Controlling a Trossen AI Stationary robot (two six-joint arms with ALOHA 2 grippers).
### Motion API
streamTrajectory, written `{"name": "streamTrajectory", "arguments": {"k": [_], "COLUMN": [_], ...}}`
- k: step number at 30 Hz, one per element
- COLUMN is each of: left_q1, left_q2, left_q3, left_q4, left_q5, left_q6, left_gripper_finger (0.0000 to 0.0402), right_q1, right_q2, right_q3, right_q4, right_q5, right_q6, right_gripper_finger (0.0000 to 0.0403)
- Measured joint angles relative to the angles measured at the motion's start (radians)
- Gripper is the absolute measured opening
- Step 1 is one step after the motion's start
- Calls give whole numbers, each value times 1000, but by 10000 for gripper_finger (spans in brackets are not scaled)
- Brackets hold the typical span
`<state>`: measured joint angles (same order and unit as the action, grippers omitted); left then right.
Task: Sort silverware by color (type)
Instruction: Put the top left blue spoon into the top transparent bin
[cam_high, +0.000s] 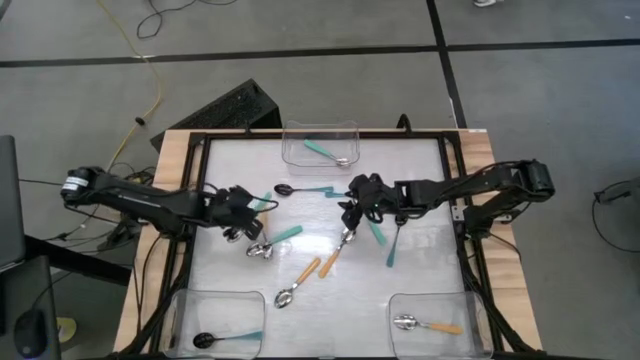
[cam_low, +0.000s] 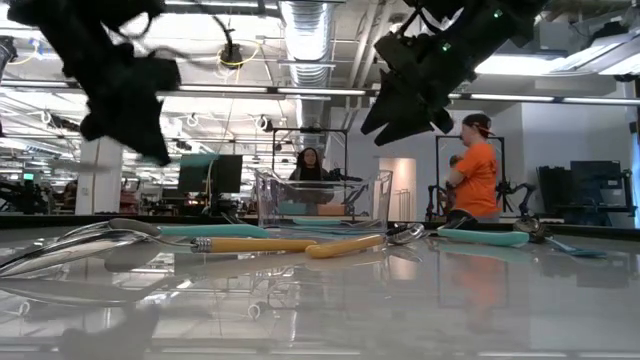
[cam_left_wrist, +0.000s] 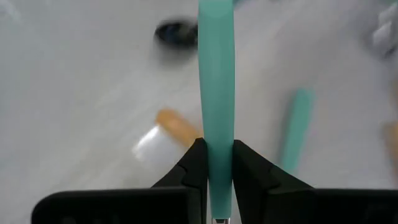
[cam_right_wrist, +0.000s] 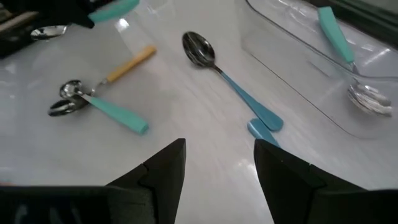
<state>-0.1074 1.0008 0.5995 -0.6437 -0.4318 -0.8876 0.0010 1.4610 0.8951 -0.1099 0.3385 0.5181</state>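
My left gripper (cam_high: 243, 212) is over the table's left middle, shut on a spoon with a teal handle (cam_left_wrist: 216, 74) and held above the table. My right gripper (cam_high: 352, 207) hangs open and empty over the middle, its fingers (cam_right_wrist: 165, 171) apart. Just ahead of it a dark-bowled spoon with a teal handle (cam_right_wrist: 227, 78) lies flat; it also shows in the high view (cam_high: 300, 190). A silver spoon with a teal handle (cam_high: 272, 242), three orange-handled spoons (cam_high: 300, 280) (cam_high: 336, 250) and two teal-handled ones (cam_high: 378, 232) (cam_high: 392, 246) lie flat on the table. My left gripper pinches the spoon's teal handle (cam_left_wrist: 216, 146) between its two fingertips. The handle's free end runs out ahead of the fingers, and a bit of silver shows behind them. The spoon is lifted clear of the table.
Three clear bins stand on the table: one at the far middle (cam_high: 320, 145) with a teal-handled silver spoon, one at the near left (cam_high: 215, 320) with a black-bowled teal spoon, one at the near right (cam_high: 430, 320) with an orange-handled silver spoon. People stand in the room behind.
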Motion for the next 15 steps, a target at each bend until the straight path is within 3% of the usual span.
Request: {"name": "streamTrajectory", "arguments": {"k": [6, 15], "left_q1": [0, 0], "left_q2": [-184, -294], "left_q3": [3, 5], "left_q4": [133, 468], "left_q5": [-98, -57], "left_q6": [144, 506], "left_gripper_finger": [30, 30], "right_q1": [31, 67], "right_q2": [0, 0], "right_q3": [0, 0], "right_q4": [192, 599], "right_q5": [1, -39], "right_q6": [-93, -315], "right_gripper_finger": [215, 215]}}
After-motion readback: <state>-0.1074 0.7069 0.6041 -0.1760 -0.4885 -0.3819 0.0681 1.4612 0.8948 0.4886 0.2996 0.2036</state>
